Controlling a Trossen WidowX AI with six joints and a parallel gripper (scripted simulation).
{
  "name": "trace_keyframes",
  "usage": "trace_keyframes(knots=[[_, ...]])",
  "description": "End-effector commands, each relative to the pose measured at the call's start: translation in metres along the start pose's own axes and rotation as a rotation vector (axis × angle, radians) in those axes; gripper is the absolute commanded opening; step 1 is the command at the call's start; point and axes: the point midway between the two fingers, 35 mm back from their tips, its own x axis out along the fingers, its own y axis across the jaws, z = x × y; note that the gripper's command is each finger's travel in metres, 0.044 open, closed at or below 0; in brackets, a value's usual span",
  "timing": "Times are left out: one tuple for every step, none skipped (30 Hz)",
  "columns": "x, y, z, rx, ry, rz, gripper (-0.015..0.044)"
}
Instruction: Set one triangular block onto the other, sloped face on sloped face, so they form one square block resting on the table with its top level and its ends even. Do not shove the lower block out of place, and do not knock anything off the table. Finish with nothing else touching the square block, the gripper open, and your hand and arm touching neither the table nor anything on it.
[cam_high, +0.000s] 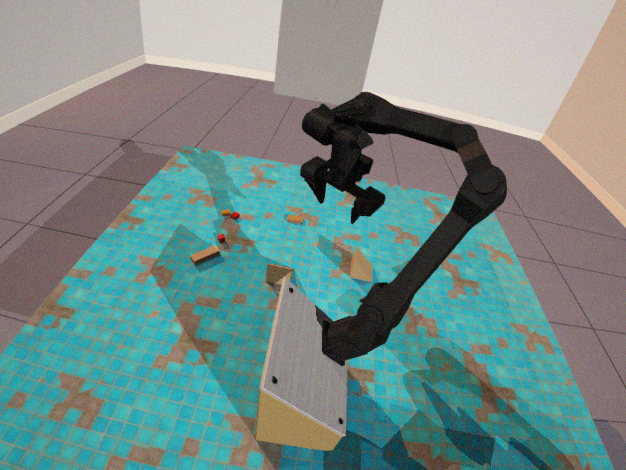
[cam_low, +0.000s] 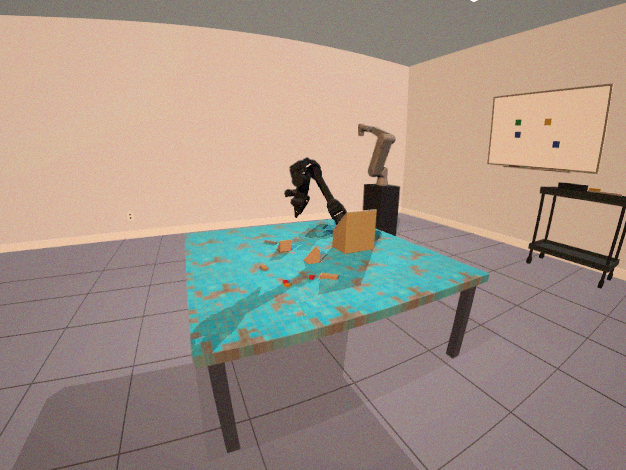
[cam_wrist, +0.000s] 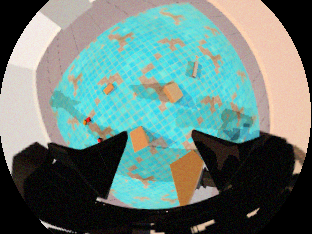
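One triangular block (cam_high: 361, 265) (cam_low: 285, 246) (cam_wrist: 173, 92) of light wood stands on the table, right of the other in the top view. The second triangular block (cam_high: 278, 273) (cam_low: 313, 255) (cam_wrist: 139, 139) stands apart from it, close to the big wedge-shaped mount, which hides part of it in the top view. My gripper (cam_high: 337, 211) (cam_low: 292, 204) (cam_wrist: 160, 134) is open and empty, high above the table, fingers pointing down. Both blocks show beyond or between the fingers in the wrist view. Neither block is touched by the gripper.
The big wedge-shaped mount (cam_high: 308, 354) (cam_low: 359, 232) (cam_wrist: 187, 175) stands beside the arm's base. A flat wooden bar (cam_high: 205, 254) (cam_low: 329, 276), a small orange block (cam_high: 295, 219) (cam_low: 263, 267) (cam_wrist: 108, 89), two red cubes (cam_high: 221, 238) (cam_high: 235, 215) and a thin piece (cam_wrist: 195, 66) lie about.
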Motion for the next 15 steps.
trace_keyframes(knots=[[0.063,-0.005,0.031,0.525,-0.102,-0.201,0.0440],[0.069,-0.006,0.033,0.575,-0.116,-0.216,0.0440],[0.075,-0.008,0.036,0.624,-0.130,-0.232,0.0440],[0.081,-0.009,0.038,0.672,-0.145,-0.246,0.0440],[0.087,-0.011,0.040,0.720,-0.160,-0.260,0.0440],[0.094,-0.012,0.042,0.768,-0.176,-0.274,0.0440],[0.100,-0.014,0.044,0.815,-0.193,-0.287,0.0440],[0.106,-0.015,0.046,0.861,-0.210,-0.299,0.0440],[0.112,-0.017,0.048,0.907,-0.228,-0.311,0.0440],[0.119,-0.019,0.050,0.953,-0.247,-0.322,0.0440],[0.121,-0.020,0.050,0.968,-0.253,-0.325,0.0440],[0.121,-0.020,0.051,0.973,-0.255,-0.327,0.0440],[0.121,-0.020,0.051,0.973,-0.255,-0.327,0.0440],[0.121,-0.020,0.051,0.973,-0.255,-0.327,0.0440],[0.121,-0.020,0.051,0.973,-0.255,-0.327,0.0440]])
